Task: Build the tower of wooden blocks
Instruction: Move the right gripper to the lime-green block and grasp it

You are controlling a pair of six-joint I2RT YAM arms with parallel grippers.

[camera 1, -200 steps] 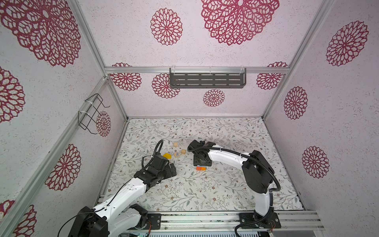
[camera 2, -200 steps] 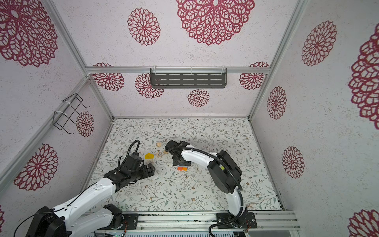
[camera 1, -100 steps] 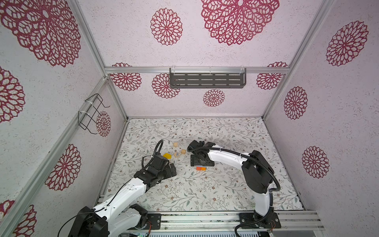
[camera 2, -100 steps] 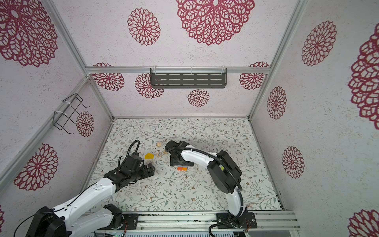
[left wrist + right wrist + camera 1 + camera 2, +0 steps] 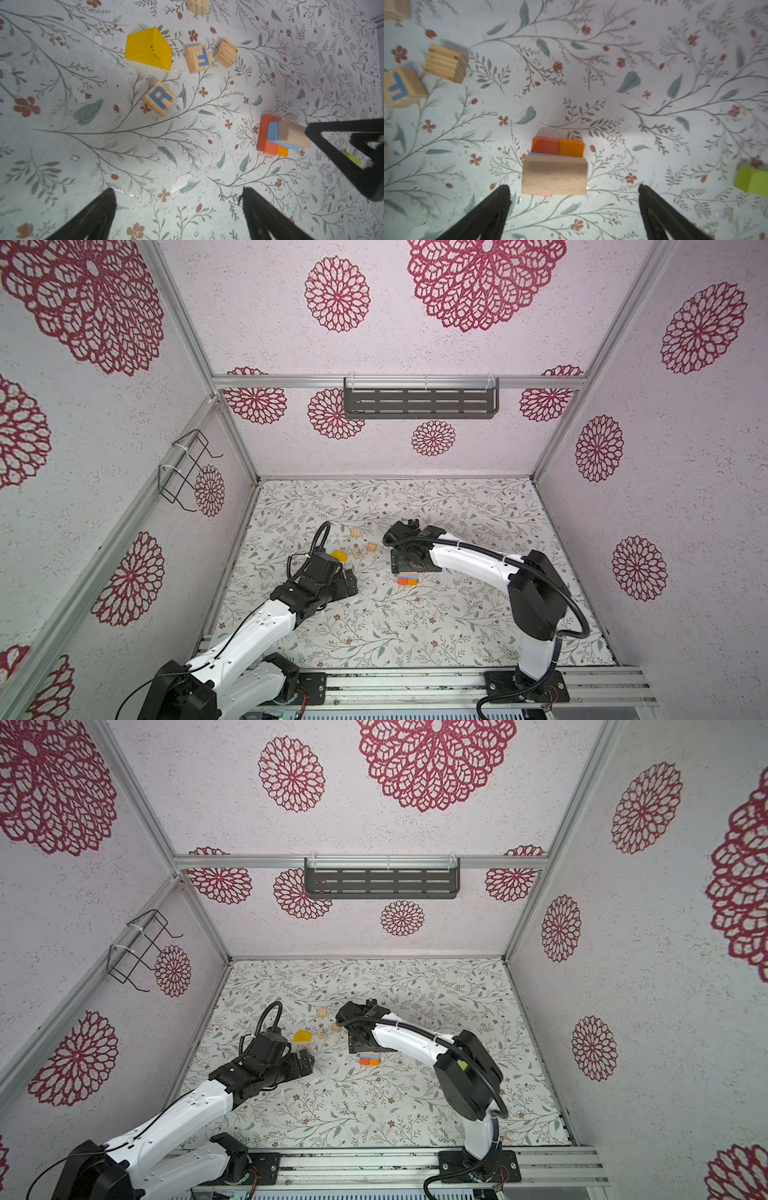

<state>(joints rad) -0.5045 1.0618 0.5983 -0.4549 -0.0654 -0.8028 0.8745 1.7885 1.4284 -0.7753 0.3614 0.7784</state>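
My right tool (image 5: 573, 187) hangs open over the tower (image 5: 554, 176). Its two fingers are spread wider than the top block, with a gap on each side and nothing gripped. The tower is low: a red-orange block (image 5: 545, 145) and an orange block (image 5: 571, 148) sit side by side on the worktop (image 5: 612, 72). A blue block (image 5: 272, 134) lies across them, and a tan block (image 5: 294, 134) lies on the blue one. Seen from my right wrist, the tan block sits between my fingertips and just ahead of them, covering most of the blue. In both top views this tool stands directly above the tower.

My left tool (image 5: 177, 189) is also open and empty, held above bare worktop. The loose wood blocks lie ahead of it. Nearest is a cube printed with a blue R (image 5: 160, 97). Beyond that are the yellow roof-shaped piece (image 5: 148, 48), a cube with a blue F (image 5: 198, 59) near it, and a plain cube (image 5: 225, 52) close beside the F cube; I cannot tell whether those two touch. One more cube (image 5: 197, 7) lies farther out. The tower stands to this tool's right, apart from the loose blocks. A lime-green block (image 5: 751, 180) lies alone, well off to the right of my right tool.
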